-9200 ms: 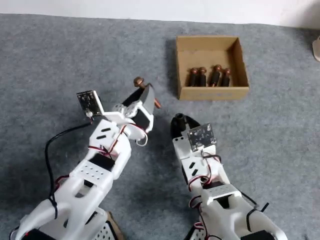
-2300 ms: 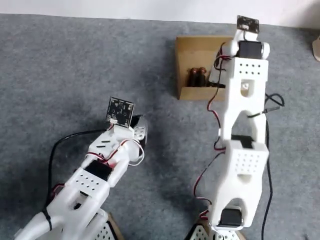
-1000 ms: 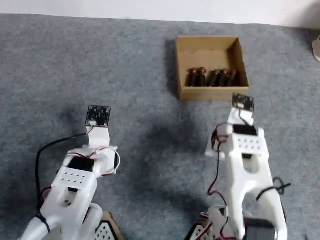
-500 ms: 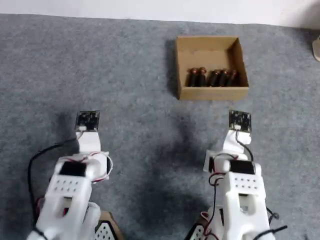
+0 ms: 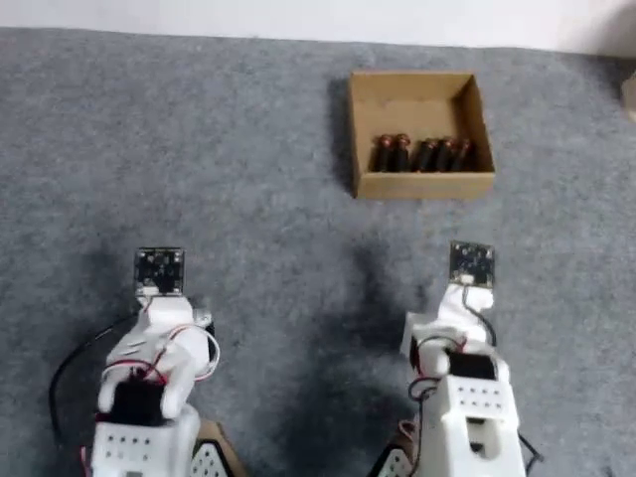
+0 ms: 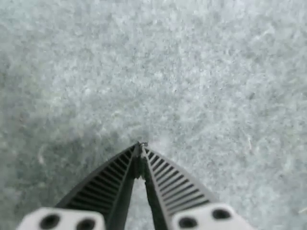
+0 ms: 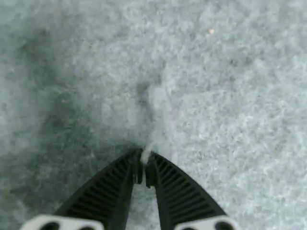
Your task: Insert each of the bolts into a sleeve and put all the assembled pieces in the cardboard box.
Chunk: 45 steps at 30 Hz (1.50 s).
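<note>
The cardboard box (image 5: 421,185) sits right of centre in the upper part of the high view, well apart from both arms. A row of bolt-and-sleeve pieces (image 5: 422,155) lies side by side along its near wall. The left arm (image 5: 149,348) is at lower left and the right arm (image 5: 459,358) at lower right. The left gripper (image 6: 140,152) and the right gripper (image 7: 143,163) each have their tips pressed together over grey carpet (image 5: 248,149).

Shells: my left arm (image 5: 149,383) and right arm (image 5: 467,393) are white plastic, dotted with small holes.
Boards: a dark square camera board (image 5: 159,270) caps each arm, on the end nearest the cardboard box (image 5: 422,185).
Cables: red, white and black wires; one black cable (image 5: 60,378) loops off my left arm.
Left gripper (image 6: 141,147): black ribbed fingers (image 6: 108,189) tapering from a white base.
Right gripper (image 7: 143,160): same build.
</note>
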Each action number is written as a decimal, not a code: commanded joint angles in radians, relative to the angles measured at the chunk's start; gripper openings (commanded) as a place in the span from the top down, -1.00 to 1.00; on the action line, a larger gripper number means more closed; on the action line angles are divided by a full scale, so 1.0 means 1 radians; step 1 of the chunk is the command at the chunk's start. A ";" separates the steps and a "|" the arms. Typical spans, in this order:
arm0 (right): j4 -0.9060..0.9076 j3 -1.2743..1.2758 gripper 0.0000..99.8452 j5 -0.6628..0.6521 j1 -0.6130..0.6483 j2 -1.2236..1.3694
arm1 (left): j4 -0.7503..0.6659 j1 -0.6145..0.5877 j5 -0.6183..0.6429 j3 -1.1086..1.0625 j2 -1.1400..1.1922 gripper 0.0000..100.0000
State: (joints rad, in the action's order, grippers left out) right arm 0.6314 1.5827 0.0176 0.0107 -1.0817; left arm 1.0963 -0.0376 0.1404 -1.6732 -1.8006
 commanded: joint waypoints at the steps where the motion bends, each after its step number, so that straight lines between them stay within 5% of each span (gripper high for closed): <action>1: -0.041 0.041 0.99 -0.011 0.010 -0.062 | 0.008 0.004 -0.041 -0.019 -0.012 0.99; 15: -0.033 0.214 0.99 -0.014 0.008 -0.332 | 0.081 0.005 -0.161 -0.021 0.002 0.99; 21: 0.088 0.228 0.99 -0.008 0.002 -0.387 | 0.229 -0.008 -0.163 -0.021 -0.007 0.99; 28: 0.237 0.228 0.99 -0.006 -0.116 -0.504 | 0.235 -0.180 -0.158 -0.021 -0.007 0.99; 38: 0.605 0.223 0.99 -0.009 -0.173 -0.750 | 0.235 -0.189 -0.158 -0.021 -0.007 0.99; 45: 0.616 0.223 0.99 -0.009 -0.173 -0.753 | 0.235 -0.189 -0.158 -0.021 -0.007 0.99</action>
State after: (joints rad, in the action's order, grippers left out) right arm 1.2421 1.6763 0.0146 -0.1519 -1.8243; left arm 1.3265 -0.2156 -0.0146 -1.6732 -1.8067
